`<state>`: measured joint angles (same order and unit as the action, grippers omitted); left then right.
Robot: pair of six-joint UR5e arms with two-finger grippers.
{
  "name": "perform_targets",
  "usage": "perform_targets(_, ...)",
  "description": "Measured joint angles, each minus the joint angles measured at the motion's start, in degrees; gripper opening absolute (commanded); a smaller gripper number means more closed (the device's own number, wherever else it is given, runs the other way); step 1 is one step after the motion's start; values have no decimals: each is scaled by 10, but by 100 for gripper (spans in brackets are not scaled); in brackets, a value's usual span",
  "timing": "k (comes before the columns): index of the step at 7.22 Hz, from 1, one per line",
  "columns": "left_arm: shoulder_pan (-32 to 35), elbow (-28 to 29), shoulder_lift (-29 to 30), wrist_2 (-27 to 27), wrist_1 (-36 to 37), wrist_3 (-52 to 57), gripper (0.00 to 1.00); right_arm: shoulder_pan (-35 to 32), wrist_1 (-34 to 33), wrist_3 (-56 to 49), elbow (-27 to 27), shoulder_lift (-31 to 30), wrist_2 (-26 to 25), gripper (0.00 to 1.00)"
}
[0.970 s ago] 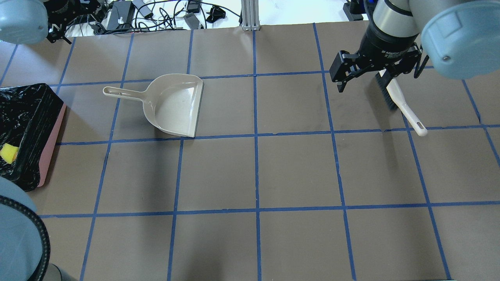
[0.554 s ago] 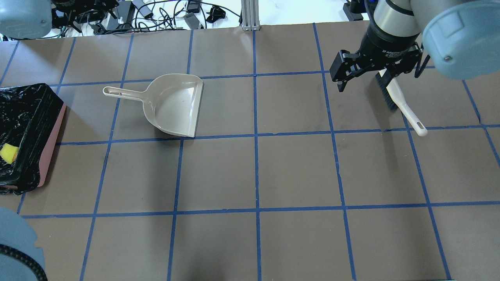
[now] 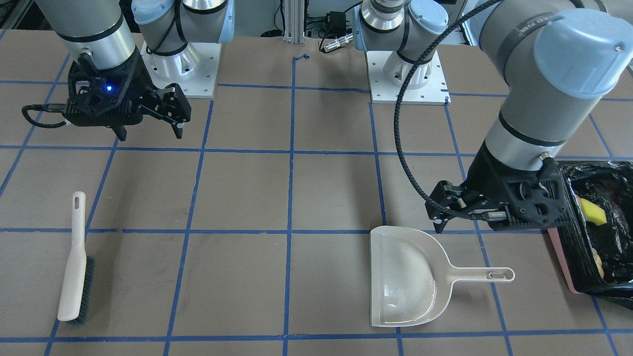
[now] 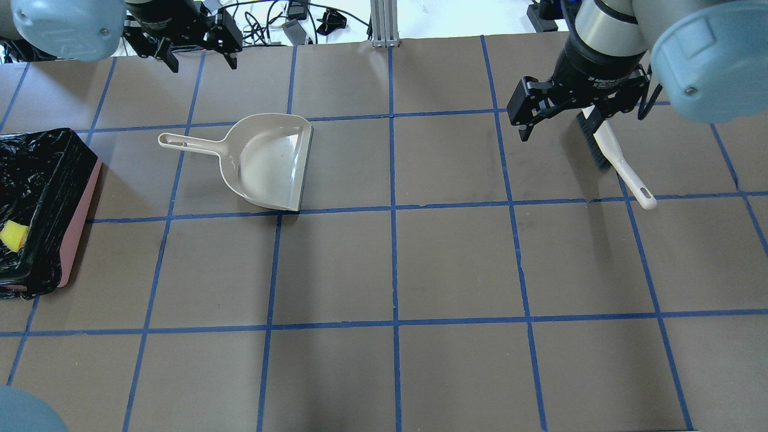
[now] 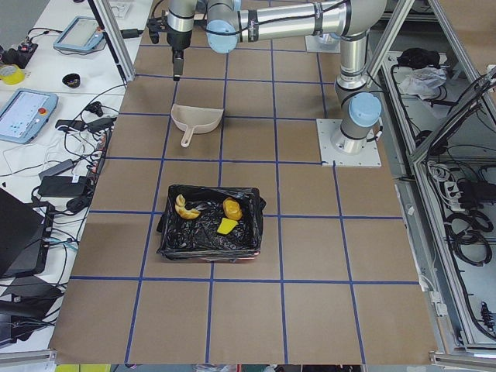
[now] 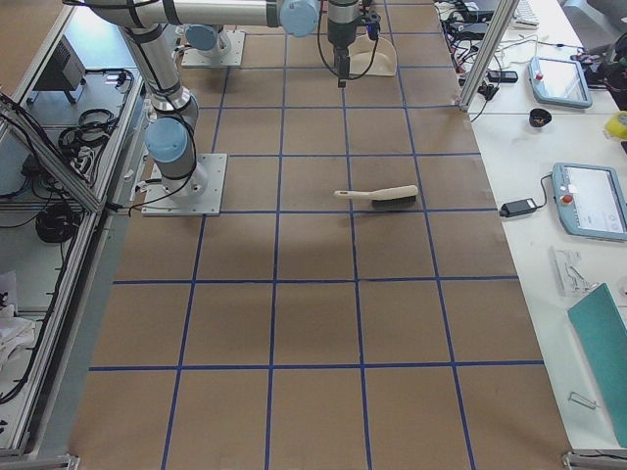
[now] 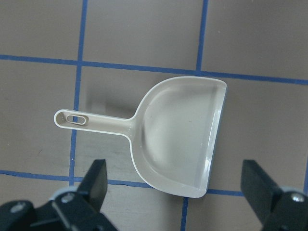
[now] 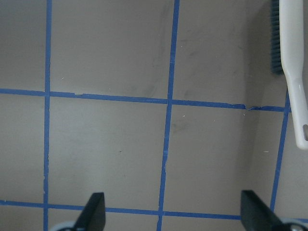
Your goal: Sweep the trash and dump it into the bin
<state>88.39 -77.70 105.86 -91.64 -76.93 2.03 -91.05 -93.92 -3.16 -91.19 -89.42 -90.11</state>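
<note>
Beige dustpan [image 4: 270,165] between bin [image 4: 73,237] and brush [image 4: 627,173].

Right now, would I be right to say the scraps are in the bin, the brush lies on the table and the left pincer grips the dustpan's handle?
Not quite. The left pincer is open and grips nothing; the dustpan has its handle lying free, as the left wrist view shows. The scraps are in the bin and the brush lies on the table.

Brown bench [image 4: 456,264] with a blue grid — beige dustpan [image 4: 264,165], beige dark-bristled brush [image 3: 74,267], pink bin [image 4: 75,234] lined glossy black, bright yellow wedge [image 4: 12,235].
</note>
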Motion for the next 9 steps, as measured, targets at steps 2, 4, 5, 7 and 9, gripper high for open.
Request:
perform_targets(2, 26, -26, -23, 0, -21, 48, 100, 0, 0, 0, 0, 0, -1, 100)
perform_targets(4, 36, -41, -46, 16, -33, 64, 100, 0, 0, 0, 0, -1, -1, 100)
perform_targets(5, 36, -47, -51, 27, -41, 65, 100, 0, 1, 0, -1, -1, -1, 100)
perform_targets(7, 36, -56, -54, 30, -52, 61, 100, 0, 1, 0, -1, -1, -1, 100)
perform_targets(9, 32, -67, -55, 4, -52, 61, 100, 0, 1, 0, 0, -1, -1, 100)
